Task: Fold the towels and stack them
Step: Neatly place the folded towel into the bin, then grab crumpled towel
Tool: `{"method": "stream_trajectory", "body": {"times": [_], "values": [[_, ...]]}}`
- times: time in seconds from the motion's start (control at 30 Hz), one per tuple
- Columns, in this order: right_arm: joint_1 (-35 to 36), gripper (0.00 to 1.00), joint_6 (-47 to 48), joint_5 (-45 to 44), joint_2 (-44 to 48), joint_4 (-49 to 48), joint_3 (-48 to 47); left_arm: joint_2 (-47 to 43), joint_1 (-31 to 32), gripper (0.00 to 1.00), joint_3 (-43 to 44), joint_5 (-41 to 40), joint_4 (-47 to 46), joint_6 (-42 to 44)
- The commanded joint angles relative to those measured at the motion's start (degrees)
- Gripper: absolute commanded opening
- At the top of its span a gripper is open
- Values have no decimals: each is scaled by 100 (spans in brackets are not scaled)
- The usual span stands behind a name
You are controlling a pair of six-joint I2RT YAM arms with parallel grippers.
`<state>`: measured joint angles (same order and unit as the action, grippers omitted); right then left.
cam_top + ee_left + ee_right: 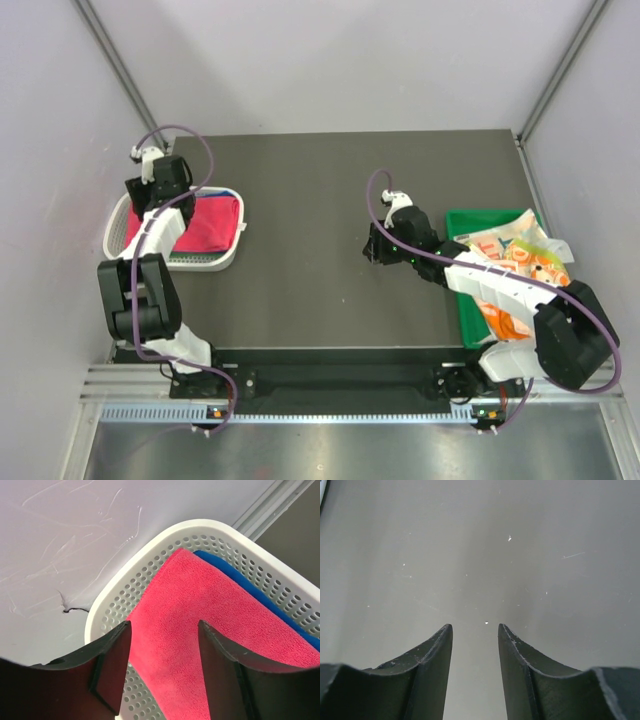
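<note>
Towels: I see them in two places, well apart: some in the basket on the left, the rest on the tray on the right.
Pink towel (208, 224): lies flat in the basket (228, 262), topmost, covering most of its floor.
Blue towel (240, 577): under the pink towel; my left wrist view shows only a strip of it along one edge, next to the basket wall.
Printed towel (510, 250): white with orange print, crumpled on the tray (462, 318), with part of it hidden under my right arm.
Orange towel (503, 322): at the near end of the tray, mostly covered by the same arm, so I cannot tell how it lies.
Left gripper (162, 647): fingers spread with nothing between them. It hangs over the far left corner of the basket, and the pink towel shows through the gap. The tips do not touch the cloth.
Right gripper (475, 630): fingers a little apart, holding nothing. It points left over the bare tabletop (300, 180), right of the middle and just left of the tray.
</note>
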<state>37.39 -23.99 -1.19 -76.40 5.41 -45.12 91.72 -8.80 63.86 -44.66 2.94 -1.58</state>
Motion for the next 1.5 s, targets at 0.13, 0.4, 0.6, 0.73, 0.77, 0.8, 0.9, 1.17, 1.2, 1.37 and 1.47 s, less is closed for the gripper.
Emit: {"method": "stream_trajectory", "body": {"times": [0.13, 0.4, 0.6, 0.73, 0.77, 0.8, 0.9, 1.17, 1.2, 1.37, 1.47], "values": [[111, 44, 70, -276, 178, -128, -295, -698, 131, 63, 154, 632, 409, -948], [93, 48, -62, -1005, 494, 425, -585, -1560, 1625, 69, -198, 1249, 997, -1863], [-100, 52, -298, -2085, 1090, 1593, -761, -1886, 2847, 66, -171, 2906, 1893, -2293], [-538, 59, -607, -2745, 1785, 2358, -437, -2193, 4016, 66, -373, 3287, 1974, -2206], [-670, 60, -729, -2833, 1926, 2620, -349, -2237, 4157, 66, -417, 3376, 1991, -2197], [-1019, 62, -782, -2825, 2136, 2745, -278, -2264, 4280, 66, -426, 3438, 2035, -2214], [-2002, 68, -783, -2632, 2401, 3018, 116, -2474, 4614, 66, -505, 3744, 2070, -2241], [-4124, 68, -493, -1403, 1359, 2378, 144, -2721, 4659, 66, -743, 4062, 1991, -2162], [-4247, 68, -510, -1367, 1217, 2325, 118, -2704, 4659, 66, -734, 4097, 2026, -2162], [-4371, 67, -703, -1366, 557, 1728, 319, -2756, 4659, 66, -787, 4203, 2026, -2171], [-4494, 67, -783, -1296, 66, 1403, 487, -2783, 4659, 66, -848, 4177, 2035, -2135]]}}
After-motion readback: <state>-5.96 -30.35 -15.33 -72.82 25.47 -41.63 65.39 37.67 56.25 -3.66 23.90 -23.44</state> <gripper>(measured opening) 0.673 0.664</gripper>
